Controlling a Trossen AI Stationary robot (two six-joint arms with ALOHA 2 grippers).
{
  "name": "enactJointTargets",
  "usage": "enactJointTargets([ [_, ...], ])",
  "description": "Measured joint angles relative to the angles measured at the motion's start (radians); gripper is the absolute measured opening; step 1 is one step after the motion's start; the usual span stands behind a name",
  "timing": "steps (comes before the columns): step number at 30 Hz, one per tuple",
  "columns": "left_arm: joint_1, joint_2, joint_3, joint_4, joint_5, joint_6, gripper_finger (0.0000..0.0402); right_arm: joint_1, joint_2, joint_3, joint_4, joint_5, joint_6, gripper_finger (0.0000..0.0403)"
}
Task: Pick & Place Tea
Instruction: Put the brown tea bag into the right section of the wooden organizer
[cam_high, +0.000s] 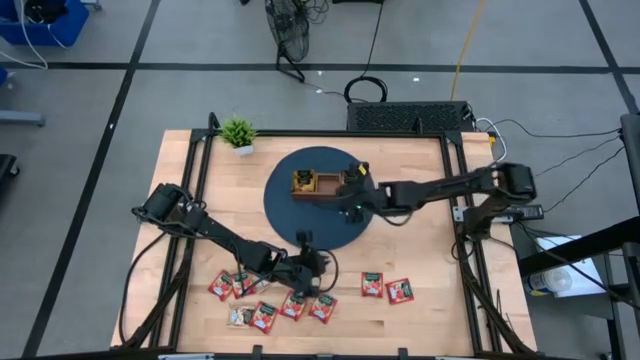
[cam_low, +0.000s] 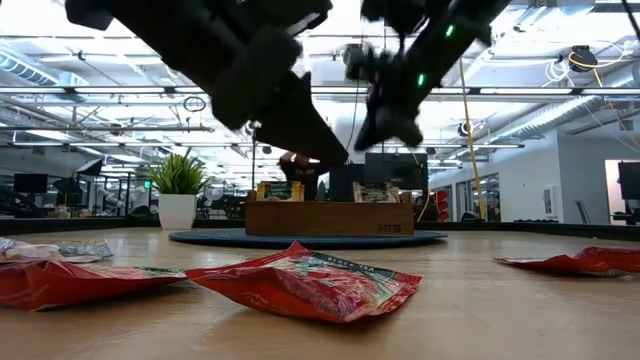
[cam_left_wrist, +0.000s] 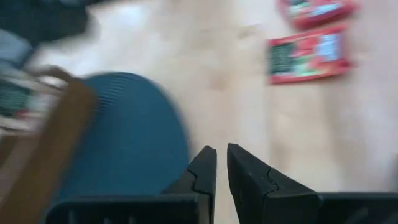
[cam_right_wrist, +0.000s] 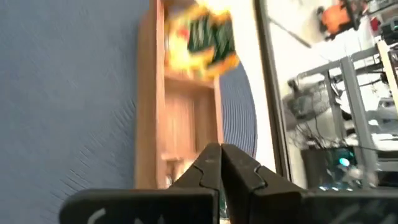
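Sachets, high view: you have the loose tea (cam_high: 292, 305) lying flat along the near edge of the table (cam_high: 420, 250), a cluster of red packets plus a pair set apart toward the right; the left gripper (cam_high: 312, 262) hangs just beyond that cluster, at the rim of the blue mat (cam_high: 285, 215), so the nearest packets lie just nearer the table's front edge than the fingers, and this arm is much the closer. Right gripper (cam_high: 350, 192) sits over the wooden tray (cam_high: 325, 187), well apart from the loose tea. Low view: red sachets flat in the foreground, tray (cam_low: 330, 217) behind with some packets already in it. Left wrist view: your fingers (cam_left_wrist: 202, 171) are nearly together, nothing between them; two red sachets (cam_left_wrist: 308, 56) ahead. Right wrist view: fingers (cam_right_wrist: 208, 163) clenched and empty above a tray compartment (cam_right_wrist: 183, 118); a yellow-green packet (cam_right_wrist: 202, 37) lies in the one beyond.
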Motion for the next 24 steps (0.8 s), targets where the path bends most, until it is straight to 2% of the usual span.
enactJointTargets([
  [2, 0.000, 0.000, 0.000, -0.001, 0.058, -0.003, 0.0047, 0.033, -0.042, 0.000, 0.001, -0.020, 0.049, 0.0000],
  [5, -0.002, 0.000, 0.000, -0.021, 0.136, 0.030, 0.0047, 0.079, -0.089, -0.016, 0.035, -0.136, 0.110, 0.0000],
  [8, -0.003, 0.000, 0.000, -0.060, 0.241, 0.048, 0.0047, 0.123, -0.122, -0.079, 0.144, -0.227, 0.139, 0.0000],
  [11, -0.005, 0.000, 0.000, -0.095, 0.310, 0.038, 0.0047, 0.168, -0.139, -0.168, 0.307, -0.239, 0.136, 0.0000],
  [14, -0.020, 0.000, 0.008, -0.180, 0.333, 0.043, 0.0053, 0.204, -0.142, -0.262, 0.466, -0.239, 0.129, 0.0000],
  [17, -0.047, 0.002, 0.066, -0.361, 0.330, -0.001, 0.0080, 0.231, -0.142, -0.354, 0.609, -0.239, 0.129, 0.0000],
  [20, -0.081, 0.001, 0.173, -0.658, 0.285, -0.151, 0.0121, 0.250, -0.142, -0.441, 0.726, -0.238, 0.144, 0.0000],
  [22, -0.104, 0.008, 0.245, -0.873, 0.286, -0.240, 0.0150, 0.259, -0.142, -0.494, 0.808, -0.238, 0.160, 0.0000],
  [24, -0.138, 0.010, 0.293, -1.017, 0.304, -0.283, 0.0175, 0.265, -0.142, -0.543, 0.898, -0.238, 0.158, 0.0000],
])
